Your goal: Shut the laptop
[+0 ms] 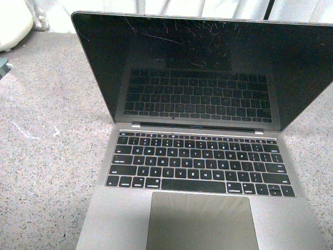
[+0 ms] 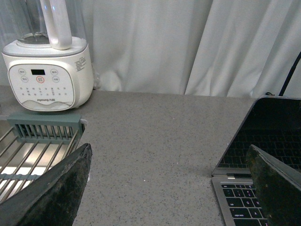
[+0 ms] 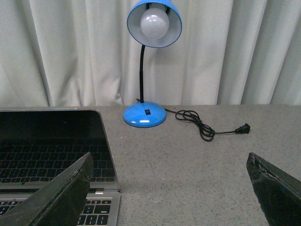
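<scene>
The grey laptop [image 1: 200, 161] is seen open, its glossy black screen scratched. The left gripper [image 2: 169, 147] and right gripper [image 3: 170, 155] are held spread wide, the laptop lying beyond one finger of each.

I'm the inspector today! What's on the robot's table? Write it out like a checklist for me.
Surface: speckled grey countertop, with a white scuff on its left side.
Job's things: laptop open, screen dark and scratched.
Clutter: white Joyoung appliance and grey dish rack left of the laptop; blue desk lamp to its right.
Hands: left hand open and empty; right hand open and empty; neither touches the laptop.
Cables: lamp cord loose, with its plug lying on the counter.
Surroundings: white curtain along the back.
</scene>
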Controlling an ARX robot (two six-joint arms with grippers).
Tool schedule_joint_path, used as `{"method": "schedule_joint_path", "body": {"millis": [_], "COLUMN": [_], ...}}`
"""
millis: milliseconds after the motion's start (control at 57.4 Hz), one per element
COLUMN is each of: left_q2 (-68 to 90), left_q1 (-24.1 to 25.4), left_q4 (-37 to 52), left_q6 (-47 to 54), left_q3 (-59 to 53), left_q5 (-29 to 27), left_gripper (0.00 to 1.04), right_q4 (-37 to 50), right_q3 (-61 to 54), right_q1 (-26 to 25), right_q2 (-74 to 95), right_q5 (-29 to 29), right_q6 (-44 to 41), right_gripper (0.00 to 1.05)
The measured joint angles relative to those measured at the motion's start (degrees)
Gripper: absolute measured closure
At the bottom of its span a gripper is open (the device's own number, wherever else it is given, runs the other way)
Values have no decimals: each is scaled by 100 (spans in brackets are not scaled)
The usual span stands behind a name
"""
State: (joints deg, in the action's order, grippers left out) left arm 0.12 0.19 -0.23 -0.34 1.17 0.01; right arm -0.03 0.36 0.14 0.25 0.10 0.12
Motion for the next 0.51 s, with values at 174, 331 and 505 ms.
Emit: {"method": "schedule_joint_path", "body": {"millis": [174, 331, 505], "left_q2": [0, 0, 0], "left_q1": [0, 0, 0], "left_q4": [0, 0, 0], "left_q6": [0, 0, 0], "left_q3": [0, 0, 0], "left_q5": [0, 0, 2], "left_gripper": [6, 6, 6], "right_q4": [0, 0, 0], "right_q3": [0, 0, 0], "right_q1": [0, 0, 0], "right_q2": [0, 0, 0], "right_q5": [0, 0, 0], "right_q6": [0, 0, 0], "right_gripper": [9, 9, 9]}}
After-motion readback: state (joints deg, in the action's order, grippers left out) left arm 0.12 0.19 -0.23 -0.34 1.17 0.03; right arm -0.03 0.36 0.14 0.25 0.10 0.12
